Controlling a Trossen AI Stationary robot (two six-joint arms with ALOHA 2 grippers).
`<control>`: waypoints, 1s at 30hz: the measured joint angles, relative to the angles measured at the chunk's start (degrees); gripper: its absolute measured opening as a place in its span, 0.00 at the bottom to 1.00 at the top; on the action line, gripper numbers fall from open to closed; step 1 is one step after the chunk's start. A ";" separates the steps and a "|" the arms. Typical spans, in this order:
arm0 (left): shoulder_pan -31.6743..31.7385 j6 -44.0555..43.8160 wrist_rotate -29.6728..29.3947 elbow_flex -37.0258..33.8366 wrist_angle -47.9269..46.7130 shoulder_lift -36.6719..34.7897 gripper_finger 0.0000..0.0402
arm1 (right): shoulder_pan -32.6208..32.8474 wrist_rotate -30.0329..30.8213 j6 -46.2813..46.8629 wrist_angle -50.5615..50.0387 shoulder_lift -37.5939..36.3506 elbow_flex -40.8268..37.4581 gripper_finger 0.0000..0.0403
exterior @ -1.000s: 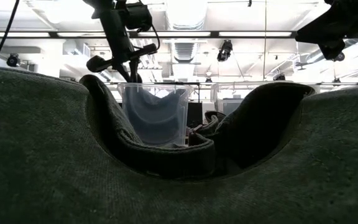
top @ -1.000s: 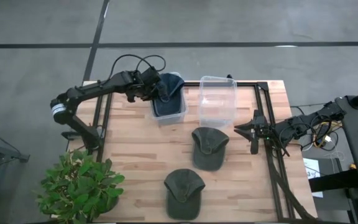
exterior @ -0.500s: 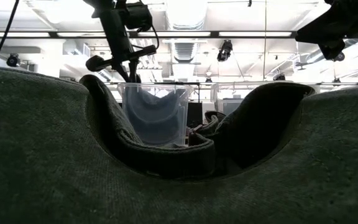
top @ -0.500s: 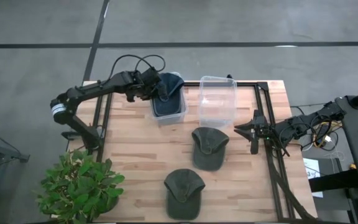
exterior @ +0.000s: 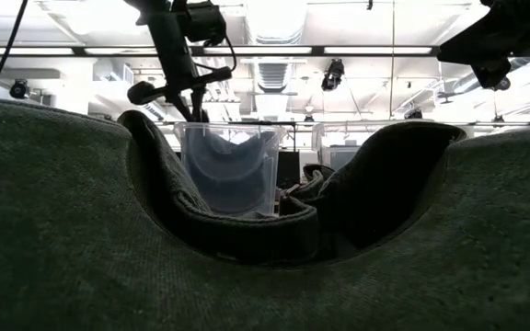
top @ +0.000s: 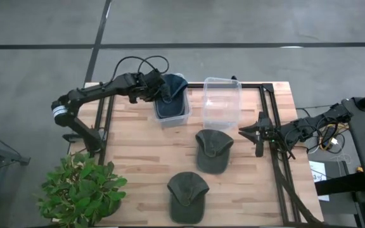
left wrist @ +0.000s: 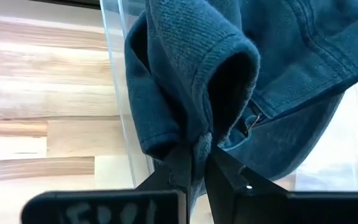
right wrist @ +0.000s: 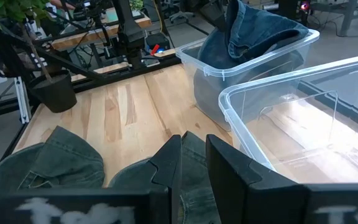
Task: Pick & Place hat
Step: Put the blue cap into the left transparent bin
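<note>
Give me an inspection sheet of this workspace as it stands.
Surface: wooden table, black frame along its edges.
Job's things: blue hat in the left clear bin; right clear bin holds nothing; two green hats lie on the table.
Clutter: potted plant at the table's left front corner.
Grippers: left gripper has its fingers shut on the blue hat's fabric over the bin; right gripper waits at the table's right edge.
Cables: black loop above the left arm; wires by the right arm.
Surroundings: grey floor.
</note>
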 joint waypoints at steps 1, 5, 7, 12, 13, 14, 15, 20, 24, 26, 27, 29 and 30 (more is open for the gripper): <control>-0.12 0.01 0.01 0.00 0.09 0.00 0.08 | -0.02 0.00 0.00 0.00 -0.01 0.00 0.17; -0.73 0.03 0.01 0.00 0.80 0.00 0.10 | 0.00 0.00 0.00 -0.02 -0.01 0.00 0.17; -1.01 0.24 -0.01 0.00 1.28 0.00 0.13 | -0.02 -0.01 -0.01 -0.02 0.00 0.00 0.17; -1.35 -1.07 -0.18 0.00 1.56 0.00 0.24 | 0.00 -0.18 0.00 -0.01 -0.01 0.00 0.17; -1.39 -1.82 -0.20 0.00 1.53 0.00 0.26 | 0.00 -0.24 0.00 -0.02 -0.01 0.00 0.17; -1.40 -2.73 -0.08 0.00 1.52 0.00 0.28 | -0.02 -0.30 0.00 0.00 -0.01 0.00 0.17; -1.41 -3.46 0.24 0.00 1.50 -0.06 0.29 | 0.02 -0.46 -0.01 -0.02 -0.01 0.00 0.17; -1.64 -4.80 1.27 1.05 1.42 -1.62 0.31 | 0.02 -0.70 0.00 0.00 -0.01 0.00 0.17; -3.01 -4.71 0.45 3.34 2.17 -3.65 0.31 | 0.02 -1.92 0.00 0.00 -0.01 0.00 0.17; -4.11 -4.49 -1.43 4.79 3.45 -3.91 0.31 | 0.02 -2.01 0.00 0.02 0.01 0.00 0.17; -4.49 -4.23 -2.75 5.37 4.14 -3.91 0.31 | 0.02 -2.01 0.00 0.02 -0.01 0.00 0.17; -4.91 -1.71 -6.06 5.84 6.91 -3.49 0.31 | 0.02 -2.00 0.00 0.02 -0.01 0.00 0.17; -4.92 -0.14 -7.46 5.88 8.64 -3.19 0.31 | 0.02 -2.01 0.00 0.02 -0.01 0.00 0.17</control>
